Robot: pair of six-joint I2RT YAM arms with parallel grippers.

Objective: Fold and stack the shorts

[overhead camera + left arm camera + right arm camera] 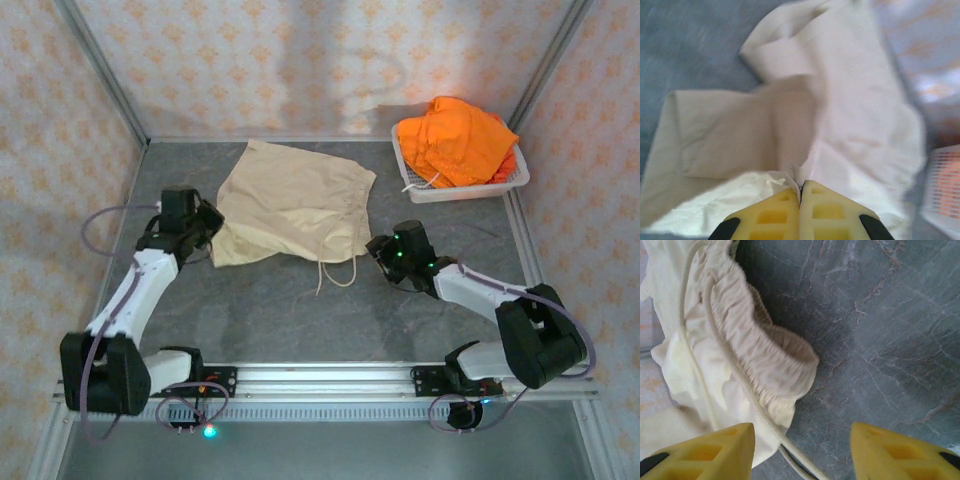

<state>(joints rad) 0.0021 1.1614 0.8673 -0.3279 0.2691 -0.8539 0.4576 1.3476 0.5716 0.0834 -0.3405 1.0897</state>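
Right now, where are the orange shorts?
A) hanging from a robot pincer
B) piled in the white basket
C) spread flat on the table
B: the orange shorts lie in a heap inside the white basket.

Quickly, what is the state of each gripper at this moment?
Left gripper: closed, pinching the beige shorts.
Right gripper: open, holding nothing, jaws apart over the shorts' waistband.
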